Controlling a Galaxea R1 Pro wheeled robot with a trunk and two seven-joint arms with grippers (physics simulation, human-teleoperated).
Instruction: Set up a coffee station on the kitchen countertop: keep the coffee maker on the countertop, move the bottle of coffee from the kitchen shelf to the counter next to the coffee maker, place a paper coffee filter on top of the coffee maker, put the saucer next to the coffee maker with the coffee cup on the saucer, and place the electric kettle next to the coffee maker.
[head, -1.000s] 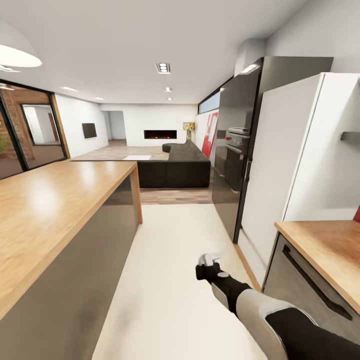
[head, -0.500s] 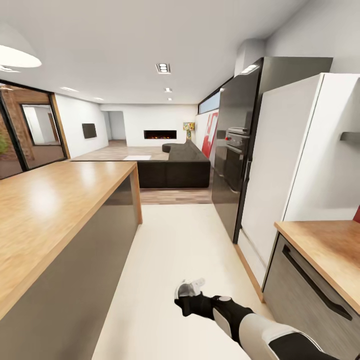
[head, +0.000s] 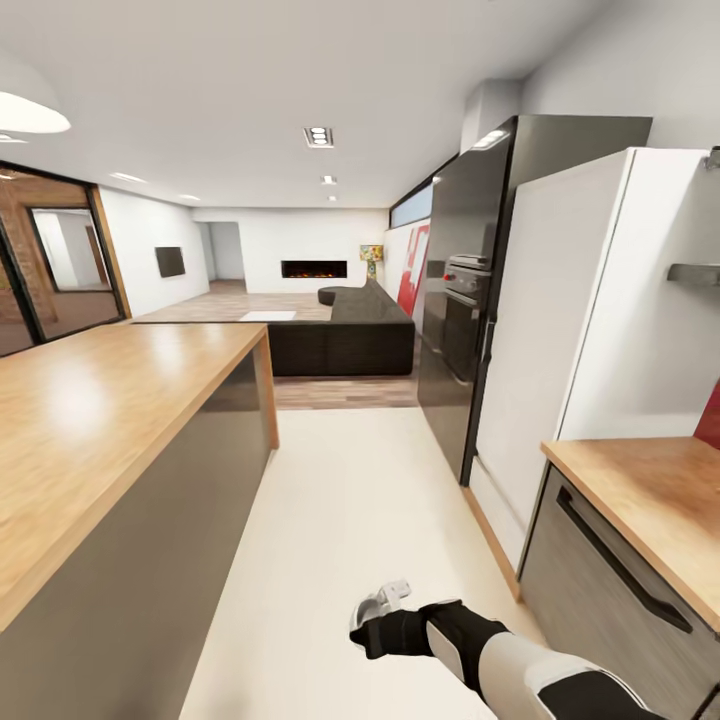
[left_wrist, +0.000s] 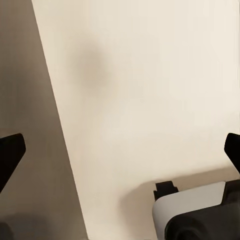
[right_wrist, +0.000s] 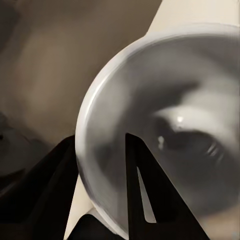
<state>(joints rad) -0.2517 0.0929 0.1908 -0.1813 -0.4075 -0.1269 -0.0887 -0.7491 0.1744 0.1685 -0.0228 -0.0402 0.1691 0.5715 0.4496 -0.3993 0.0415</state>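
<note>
Head view shows the right pincer (head: 378, 612) swung left and lower than a second ago, closed on the cup (right_wrist: 165, 125), carried above the floor (head: 340, 500); left pincer (left_wrist: 120, 150) open.

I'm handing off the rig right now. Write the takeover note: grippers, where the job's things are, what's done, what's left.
Right gripper: shut on the white coffee cup; the rim sits between its fingers, held low over the floor.
Left gripper: open, nothing between its fingers, pointing at the floor.
Position: robot in the aisle between the island counter and the right countertop, facing the living room.
Coffee maker, coffee bottle, filter, kettle: unlocated from here, so nothing can be confirmed as placed.
Left: find the coffee maker, set the saucer beside it with the cup on the saucer, then the remaining items.
</note>
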